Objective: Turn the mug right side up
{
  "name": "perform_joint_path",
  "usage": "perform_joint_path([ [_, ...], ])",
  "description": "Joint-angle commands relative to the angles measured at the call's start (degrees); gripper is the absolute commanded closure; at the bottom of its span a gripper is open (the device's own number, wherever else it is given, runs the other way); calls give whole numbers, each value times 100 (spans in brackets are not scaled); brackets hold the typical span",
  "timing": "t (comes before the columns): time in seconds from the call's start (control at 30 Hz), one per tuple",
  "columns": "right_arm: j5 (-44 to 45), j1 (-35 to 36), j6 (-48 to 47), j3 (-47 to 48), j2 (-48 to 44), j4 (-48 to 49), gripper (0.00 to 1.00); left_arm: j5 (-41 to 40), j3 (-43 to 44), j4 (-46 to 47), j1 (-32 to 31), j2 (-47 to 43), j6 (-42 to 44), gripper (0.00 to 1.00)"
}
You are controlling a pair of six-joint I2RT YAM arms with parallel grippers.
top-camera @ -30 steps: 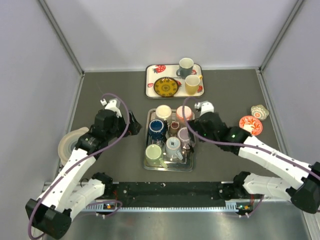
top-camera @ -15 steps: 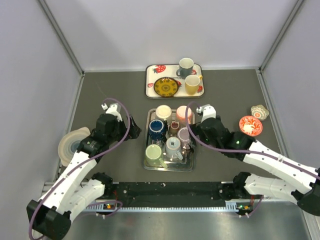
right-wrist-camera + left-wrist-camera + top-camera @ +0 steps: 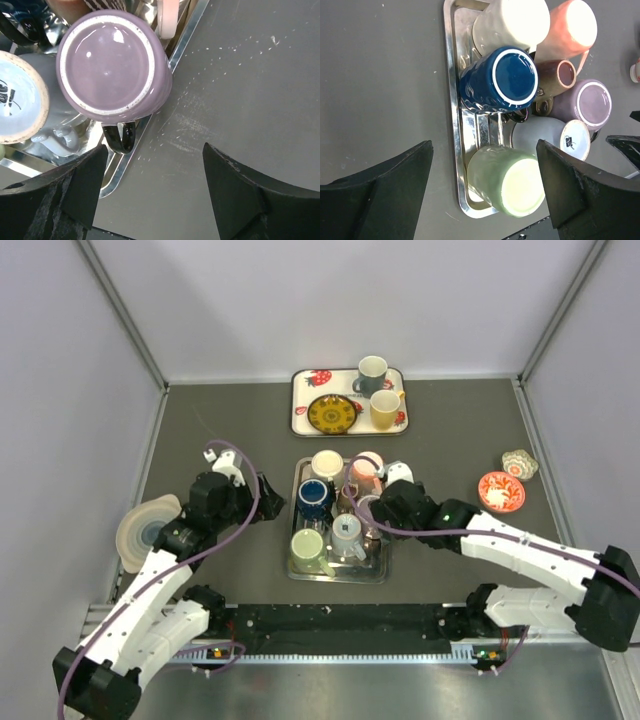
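A steel tray (image 3: 340,578) in the middle holds several mugs, all bottom up: cream (image 3: 326,464), pink (image 3: 367,466), blue (image 3: 314,495), small brown (image 3: 348,495), purple (image 3: 368,510), grey (image 3: 347,533), green (image 3: 308,548). My right gripper (image 3: 385,508) is open and empty at the tray's right edge. In the right wrist view it (image 3: 152,155) hangs just off the purple mug (image 3: 112,70), by its black handle (image 3: 120,137). My left gripper (image 3: 268,495) is open and empty left of the tray. In its wrist view it (image 3: 484,150) looks over the green mug (image 3: 507,182) and blue mug (image 3: 500,80).
A strawberry-print tray (image 3: 300,410) at the back holds a yellow plate (image 3: 332,413), an upright grey mug (image 3: 371,372) and a yellow mug (image 3: 384,408). A red dish (image 3: 499,490) and a patterned bowl (image 3: 519,462) lie right. Stacked plates (image 3: 145,525) lie left.
My right gripper has moved left, from beside the tray to its right edge at the purple mug. My left arm has shifted slightly nearer. No mug has moved.
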Motion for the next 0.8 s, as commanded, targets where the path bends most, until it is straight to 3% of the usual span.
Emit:
perform_joint_path([
  [0.0,-163,33,-119,160,182,85,24,217,-91,234,-17,-85,49,11],
  [0.4,-444,183,-154,256,551,323,27,244,-258,296,-17,-165,66,12],
  [0.63,-155,192,-31,388,929,270,39,243,-337,296,-17,-174,40,12],
  [0.77,-101,183,-31,485,1078,244,41,244,-355,296,-17,-174,5,12],
])
